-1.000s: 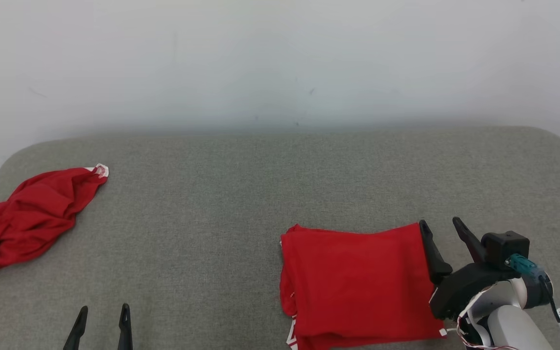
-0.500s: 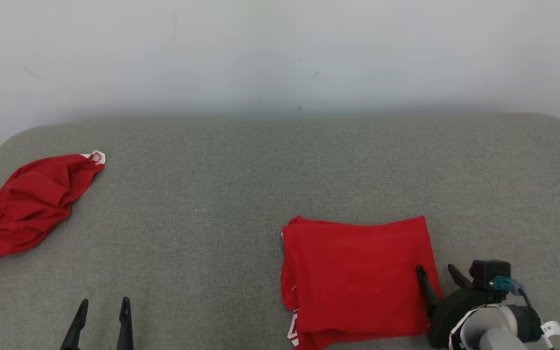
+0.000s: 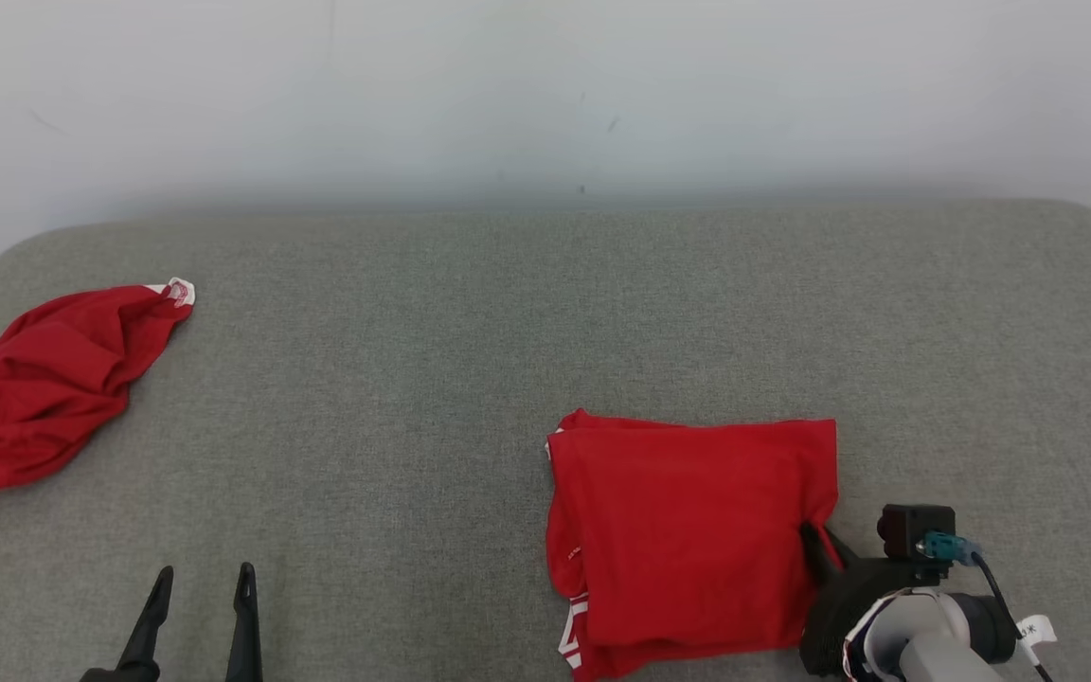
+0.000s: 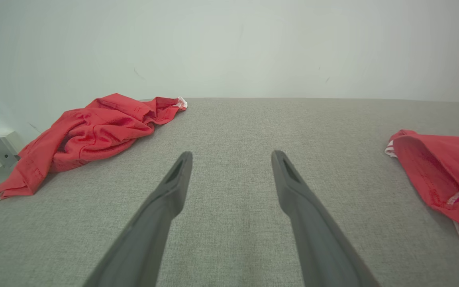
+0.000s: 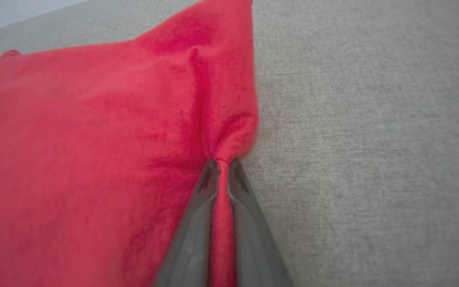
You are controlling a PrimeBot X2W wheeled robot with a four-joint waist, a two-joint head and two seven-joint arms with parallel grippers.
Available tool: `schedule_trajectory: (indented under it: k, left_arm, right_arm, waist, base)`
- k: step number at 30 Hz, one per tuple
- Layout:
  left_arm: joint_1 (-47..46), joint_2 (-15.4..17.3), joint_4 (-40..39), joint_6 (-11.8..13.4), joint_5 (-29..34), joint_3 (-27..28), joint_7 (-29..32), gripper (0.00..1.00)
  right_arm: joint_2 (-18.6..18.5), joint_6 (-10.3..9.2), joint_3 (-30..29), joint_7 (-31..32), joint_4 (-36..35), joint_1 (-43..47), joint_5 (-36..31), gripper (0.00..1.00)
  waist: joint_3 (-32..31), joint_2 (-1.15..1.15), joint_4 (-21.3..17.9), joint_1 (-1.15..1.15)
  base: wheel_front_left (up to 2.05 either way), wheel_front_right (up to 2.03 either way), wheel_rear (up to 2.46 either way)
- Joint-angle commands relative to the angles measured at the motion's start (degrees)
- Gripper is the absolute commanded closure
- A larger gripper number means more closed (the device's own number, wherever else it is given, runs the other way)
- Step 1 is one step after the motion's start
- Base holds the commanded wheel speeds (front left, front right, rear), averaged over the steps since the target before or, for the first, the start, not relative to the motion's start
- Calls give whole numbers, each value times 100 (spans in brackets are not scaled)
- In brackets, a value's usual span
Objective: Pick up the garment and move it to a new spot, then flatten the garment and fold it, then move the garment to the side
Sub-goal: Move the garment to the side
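garment point(image 3: 688, 530): red, folded flat on the grey cushion point(image 3: 508, 322), toward 5 o'clock in my head view.
right gripper point(image 5: 221, 169): my jaws are clenched on the garment's edge at its 4 o'clock side, with a pinch of red fabric bunched between them.
left gripper point(image 3: 197, 611): released, my fingers spread, grasping nothing, low at 7 o'clock.
crumpled cloth point(image 3: 44, 379): red, at 9 o'clock, well apart from the garment.
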Motion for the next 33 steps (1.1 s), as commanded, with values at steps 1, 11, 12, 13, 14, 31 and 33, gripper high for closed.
schedule_trajectory:
  k: [1,11,12,13,14,31,33]
  left_arm:
    - [-73,8,17,4,-26,6,-16,0]
    - [-213,-72,10,-19,-57,-51,-21,0]
    - [-249,-79,11,-32,-63,-57,-22,0]
    - [-284,-79,-5,-36,-74,-48,-23,0]
    - [-334,-82,-23,-37,-79,-43,-22,0]
    - [-1078,426,-1266,-156,109,137,-16,0]
    - [-1097,511,-1447,-148,124,159,30,0]
  right_arm:
    - [34,-15,84,-3,71,-25,34,100]
    - [-420,-15,647,-282,-139,-1038,332,100]
    - [-456,-15,691,-279,-164,-1175,381,100]
    - [-501,-15,720,-264,-184,-1321,431,100]
    - [-564,-15,749,-255,-191,-1464,472,100]
    - [-2223,-15,938,-169,-273,-3804,423,100]
    - [-2391,-15,929,-152,-318,-3955,396,100]
  waist:
    - [16,0,0,0]
    - [280,0,44,0]
    - [341,0,39,0]
    - [419,0,27,0]
    - [495,0,19,0]
    - [2599,0,-848,0]
    - [2738,0,-987,0]
  base:
    - [0,0,0]
    - [0,0,0]
    - [0,0,0]
    - [0,0,0]
    - [0,0,0]
    - [0,0,0]
    - [0,0,0]
